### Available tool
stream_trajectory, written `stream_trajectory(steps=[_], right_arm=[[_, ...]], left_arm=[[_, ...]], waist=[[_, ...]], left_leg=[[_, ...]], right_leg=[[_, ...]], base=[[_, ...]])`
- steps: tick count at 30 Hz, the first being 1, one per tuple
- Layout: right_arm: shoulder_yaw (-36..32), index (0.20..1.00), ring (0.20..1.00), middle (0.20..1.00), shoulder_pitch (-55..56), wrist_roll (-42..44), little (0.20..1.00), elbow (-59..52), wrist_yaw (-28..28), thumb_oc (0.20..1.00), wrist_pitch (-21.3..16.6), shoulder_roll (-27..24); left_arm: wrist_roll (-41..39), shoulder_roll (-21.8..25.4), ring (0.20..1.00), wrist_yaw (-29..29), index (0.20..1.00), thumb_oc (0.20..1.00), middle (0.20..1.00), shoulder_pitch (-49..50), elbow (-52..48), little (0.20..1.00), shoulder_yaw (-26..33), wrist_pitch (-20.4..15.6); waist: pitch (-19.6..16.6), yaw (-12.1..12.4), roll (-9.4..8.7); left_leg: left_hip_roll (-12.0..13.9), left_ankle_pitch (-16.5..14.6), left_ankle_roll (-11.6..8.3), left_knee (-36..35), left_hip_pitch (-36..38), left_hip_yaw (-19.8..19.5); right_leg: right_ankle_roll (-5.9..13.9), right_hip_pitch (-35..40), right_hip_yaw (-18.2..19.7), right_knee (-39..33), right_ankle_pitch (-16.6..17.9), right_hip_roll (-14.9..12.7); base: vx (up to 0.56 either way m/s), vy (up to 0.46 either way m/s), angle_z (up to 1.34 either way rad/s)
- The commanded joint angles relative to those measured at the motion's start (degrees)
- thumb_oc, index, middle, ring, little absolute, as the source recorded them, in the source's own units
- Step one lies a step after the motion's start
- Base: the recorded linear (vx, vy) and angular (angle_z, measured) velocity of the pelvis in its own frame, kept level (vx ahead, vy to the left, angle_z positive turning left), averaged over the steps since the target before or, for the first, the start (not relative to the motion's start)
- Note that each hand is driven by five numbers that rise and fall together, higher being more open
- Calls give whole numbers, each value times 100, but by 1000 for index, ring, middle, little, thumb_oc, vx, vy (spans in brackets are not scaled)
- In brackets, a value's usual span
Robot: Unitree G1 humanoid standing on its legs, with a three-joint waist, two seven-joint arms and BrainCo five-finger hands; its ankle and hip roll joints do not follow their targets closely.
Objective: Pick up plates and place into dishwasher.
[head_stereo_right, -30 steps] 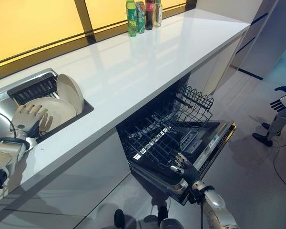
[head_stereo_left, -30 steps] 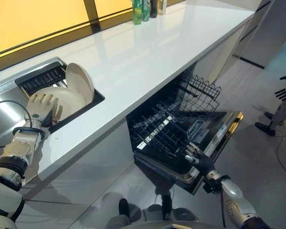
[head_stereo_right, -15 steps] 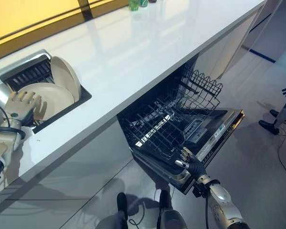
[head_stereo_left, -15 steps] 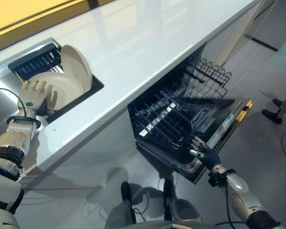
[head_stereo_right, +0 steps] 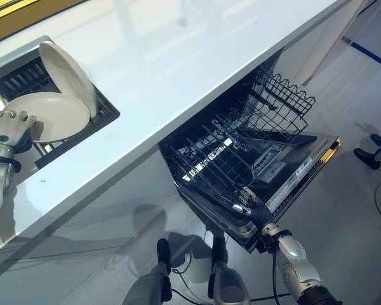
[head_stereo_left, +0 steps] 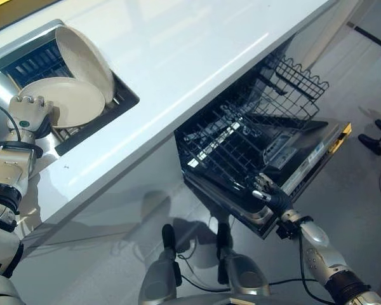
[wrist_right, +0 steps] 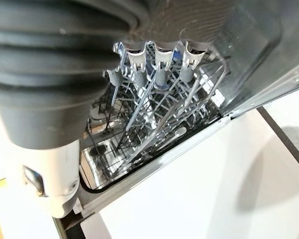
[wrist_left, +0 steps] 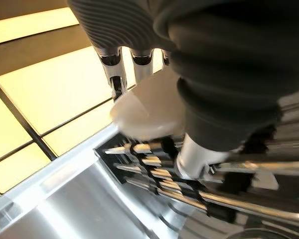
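Note:
A cream plate lies flat on the dark drying rack in the sink, and a second cream plate leans upright behind it. My left hand has its fingers curled over the flat plate's near rim; in the left wrist view the plate sits between the fingers and the thumb. The dishwasher stands open under the counter with its lower rack pulled out over the door. My right hand hovers open by that rack's front, its fingers spread and holding nothing.
The white counter runs from the sink over the dishwasher. A raised wire basket stands at the back of the dishwasher opening. The steel sink basin lies beside the drying rack. A dark foot stands on the grey floor at the right.
The camera has tipped down and nearer to the sink. My left hand's fingers, spread on the flat plate before, now curl over its near rim. The right hand stays open by the rack.

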Motion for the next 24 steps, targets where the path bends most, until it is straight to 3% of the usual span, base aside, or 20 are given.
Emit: stream_trajectory(steps=[1,15,24], right_arm=[[-117,1000,1000,1000,-179,115,1000,-372,87,1000,-420,-30],[-53,1000,1000,1000,209,-9,1000,-324,115,1000,-397,363],[131,1000,1000,1000,131,34,1000,-401,88,1000,-510,432]], left_arm=[[36,-224,200,-176,200,200,200,-362,-36,200,-181,-191],[600,44,200,-266,200,200,200,121,-827,200,4,-484],[773,354,200,-1098,200,200,200,-57,-1374,200,-173,-482]], waist=[[-23,-195,-68],[-813,-126,262],[-1209,10,423]], left_leg=[[-239,-1004,64,180,303,175],[-293,-1106,48,128,774,144],[-276,-1169,50,109,1012,122]], right_leg=[[447,-253,235,379,-633,-218],[509,354,73,208,-702,-354],[548,668,-42,148,-759,-403]], base=[[55,-31,-2],[58,-53,1],[27,-78,0]])
